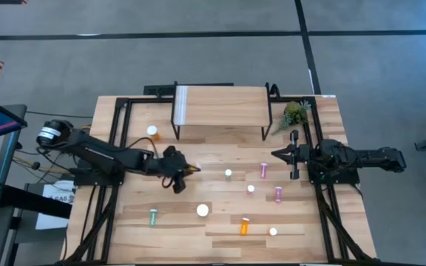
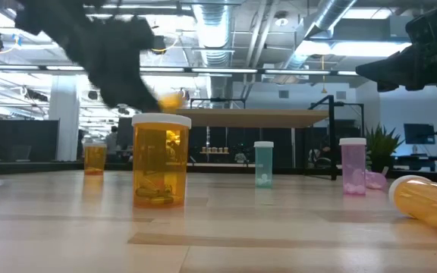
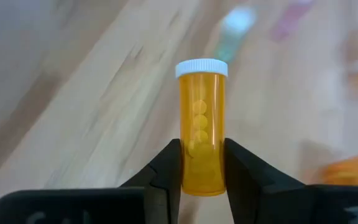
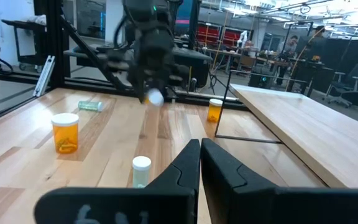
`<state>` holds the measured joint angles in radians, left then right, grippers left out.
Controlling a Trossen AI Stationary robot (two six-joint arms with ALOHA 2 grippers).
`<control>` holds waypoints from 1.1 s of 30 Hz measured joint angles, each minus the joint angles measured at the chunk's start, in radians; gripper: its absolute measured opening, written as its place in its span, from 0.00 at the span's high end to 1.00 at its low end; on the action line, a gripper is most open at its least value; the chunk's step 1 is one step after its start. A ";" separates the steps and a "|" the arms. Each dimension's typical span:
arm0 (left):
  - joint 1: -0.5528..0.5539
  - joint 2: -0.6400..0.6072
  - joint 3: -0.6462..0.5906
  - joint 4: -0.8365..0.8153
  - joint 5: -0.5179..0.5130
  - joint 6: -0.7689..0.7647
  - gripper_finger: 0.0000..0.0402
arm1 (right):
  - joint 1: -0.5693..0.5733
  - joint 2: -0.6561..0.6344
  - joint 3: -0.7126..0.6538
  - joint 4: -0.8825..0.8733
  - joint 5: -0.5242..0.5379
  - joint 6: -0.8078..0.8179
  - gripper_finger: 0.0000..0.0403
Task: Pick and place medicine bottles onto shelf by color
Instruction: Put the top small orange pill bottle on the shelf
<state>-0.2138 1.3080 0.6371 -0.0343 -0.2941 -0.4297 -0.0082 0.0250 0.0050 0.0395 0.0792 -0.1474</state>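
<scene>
My left gripper (image 1: 180, 171) is shut on a small orange medicine bottle (image 3: 201, 124) with a white cap, held above the table's middle left. In the low view the bottle (image 2: 171, 98) shows in the air under the dark gripper. My right gripper (image 1: 276, 154) is shut and empty above the table's right side, near the plant. The light-wood shelf (image 1: 220, 107) stands at the far edge with nothing on it. Other bottles lie or stand on the table: an orange one (image 1: 152, 131) by the shelf, a green one (image 1: 228, 174), pink ones (image 1: 264, 171) (image 1: 278, 193) and a lying orange one (image 1: 245, 225). My left gripper pinches the orange bottle's lower body (image 3: 201, 165), near its base, between its two fingers (image 3: 173, 162). The bottle reaches out past the fingertips, with its white cap (image 3: 201, 67) away from the wrist and toward the table's right side. It is lifted clear of the table.
A large orange bottle (image 2: 158, 171) stands near the front. A green bottle (image 1: 154, 216) lies at the front left. White-capped bottles stand at the front right (image 1: 273, 231) and middle (image 1: 251, 188). A small plant (image 1: 294, 112) stands right of the shelf. Black frame rails run along both table sides.
</scene>
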 joint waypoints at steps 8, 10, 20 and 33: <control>-0.105 -0.025 0.001 0.172 -0.002 0.124 0.78 | -0.002 0.000 0.000 0.009 0.001 -0.049 0.91; -0.117 -0.025 0.001 0.194 0.000 0.131 0.78 | -0.001 0.000 0.000 0.011 0.002 -0.060 0.91; -0.126 -0.025 0.001 0.306 0.025 0.207 0.77 | -0.001 0.000 -0.001 0.371 0.002 0.151 0.91; -0.122 -0.025 0.001 0.444 0.047 0.305 0.77 | 0.018 0.088 0.026 0.441 0.058 0.277 0.91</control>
<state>-0.3355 1.2827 0.6376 0.4102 -0.2470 -0.1244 0.0093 0.1134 0.0308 0.4810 0.1371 0.1299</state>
